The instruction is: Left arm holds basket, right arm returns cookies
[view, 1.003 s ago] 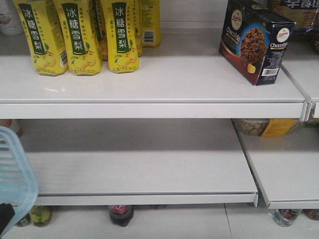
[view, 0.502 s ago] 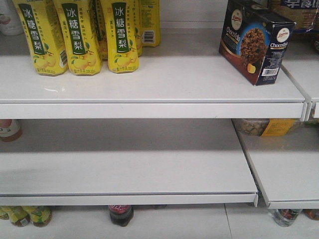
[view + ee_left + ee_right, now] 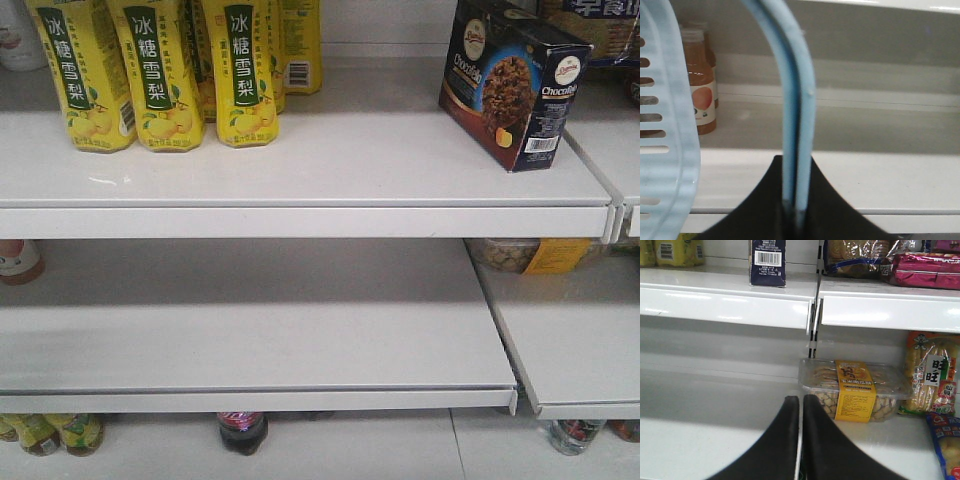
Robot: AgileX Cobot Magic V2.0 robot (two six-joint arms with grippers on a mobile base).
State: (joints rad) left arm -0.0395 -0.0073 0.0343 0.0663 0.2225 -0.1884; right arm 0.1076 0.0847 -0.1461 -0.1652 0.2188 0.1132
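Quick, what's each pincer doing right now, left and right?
Left pincer: shut on the basket handle.
Right pincer: shut, holding nothing.

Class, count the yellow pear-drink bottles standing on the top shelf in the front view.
6: three yellow bottles in front at, three behind on the top shelf. More may be hidden behind.

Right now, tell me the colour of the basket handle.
Light blue handle, clearest in the left wrist view.
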